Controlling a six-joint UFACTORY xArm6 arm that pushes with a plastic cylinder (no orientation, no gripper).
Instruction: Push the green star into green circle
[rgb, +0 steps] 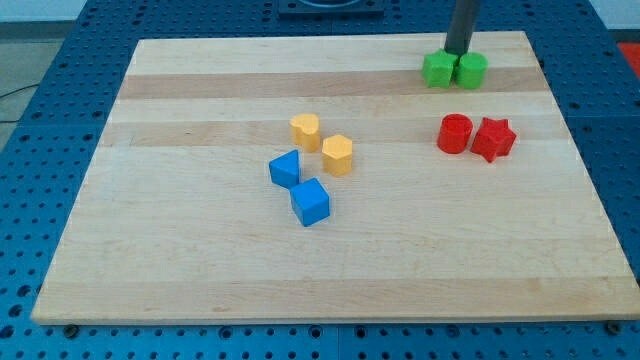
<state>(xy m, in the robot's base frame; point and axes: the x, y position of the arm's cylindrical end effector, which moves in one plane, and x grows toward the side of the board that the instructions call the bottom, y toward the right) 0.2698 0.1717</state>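
The green star (437, 69) and the green circle (471, 70) sit side by side, touching, near the top right of the wooden board (200, 250). The star is on the left, the circle on the right. My tip (457, 52) stands just behind them, at the seam between the two, close to or touching their far sides. The rod rises out of the view's top.
A red cylinder (454, 133) and a red star (492, 138) sit below the green pair. A yellow heart-like block (305, 130) and a yellow hexagon (338, 154) sit mid-board, with two blue blocks (286, 169) (310, 201) below them.
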